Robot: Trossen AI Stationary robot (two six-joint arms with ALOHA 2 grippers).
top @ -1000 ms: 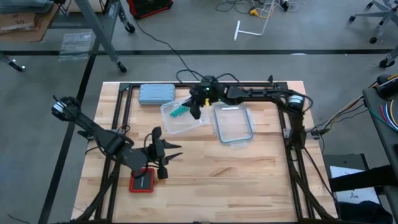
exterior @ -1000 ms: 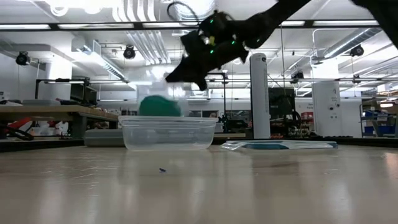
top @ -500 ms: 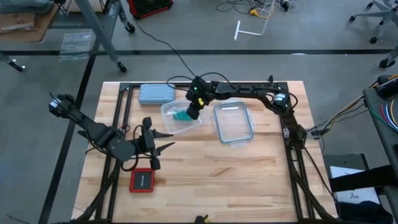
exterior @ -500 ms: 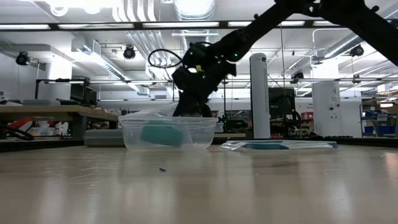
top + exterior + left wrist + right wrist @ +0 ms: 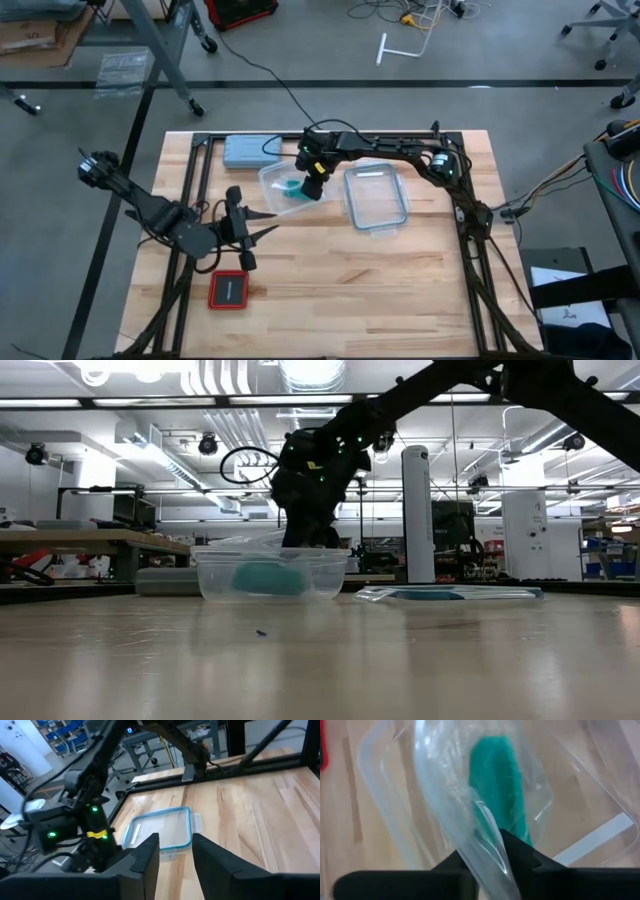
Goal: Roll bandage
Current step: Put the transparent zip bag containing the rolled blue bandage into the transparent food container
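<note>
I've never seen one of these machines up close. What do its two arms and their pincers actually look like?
Both are slim, dark, jointed arms with black cables looped alongside. The right arm has small green lights glowing near its wrist, and the right gripper ends in two dark, flat, tapering fingers. The left gripper has two matching dark, blunt, wedge-shaped fingers.

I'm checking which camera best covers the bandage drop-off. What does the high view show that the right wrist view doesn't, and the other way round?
Only the high view shows the whole layout: the left gripper open above bare table, the red pad, the grey-blue case and the blue-rimmed lid. Only the right wrist view shows a clear plastic bag wrapped around the bandage, pinched at the right gripper. Both show the teal bandage lying inside the clear container, with the right gripper over it.
</note>
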